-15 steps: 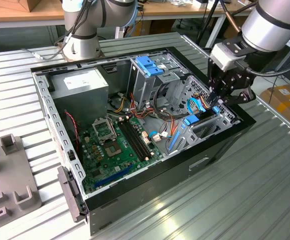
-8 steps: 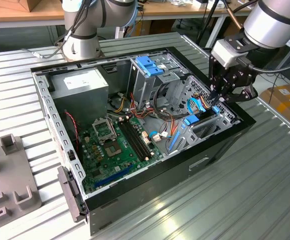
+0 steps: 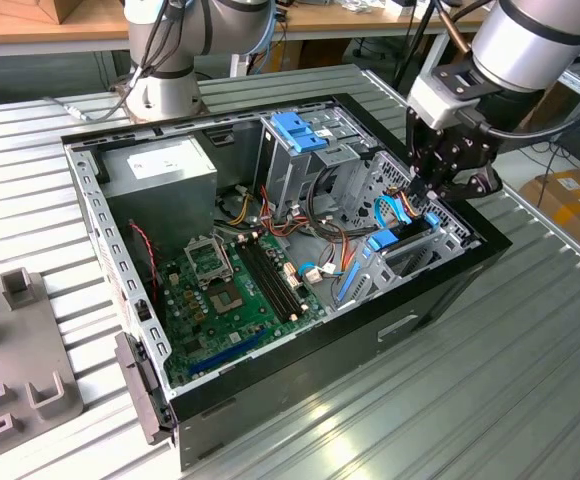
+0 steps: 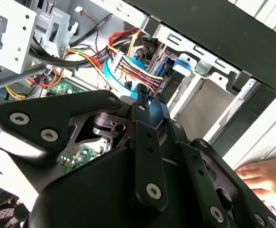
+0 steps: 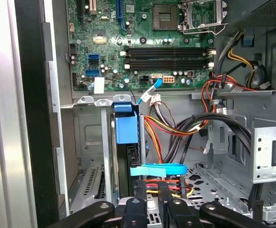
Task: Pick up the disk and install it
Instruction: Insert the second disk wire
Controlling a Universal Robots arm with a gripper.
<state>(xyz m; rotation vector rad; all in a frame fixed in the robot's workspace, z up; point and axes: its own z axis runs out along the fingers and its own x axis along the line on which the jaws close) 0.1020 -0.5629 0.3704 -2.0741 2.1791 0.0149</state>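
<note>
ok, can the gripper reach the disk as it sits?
Likely yes. The gripper is right by the disk, standing on edge in its bay. A blue cable and wires crowd one side, so it looks tight.

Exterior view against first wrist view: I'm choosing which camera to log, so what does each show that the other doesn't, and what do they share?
Exterior view: the whole open computer case on the slatted table, a grey fixture at the exterior view's left, and the arm reaching down into the case.
First wrist view: a close look into the drive bay, where a flat blue cable crosses near the bay wall.
Both: the motherboard, the disk standing on edge in the bay, and the gripper close to it.
</note>
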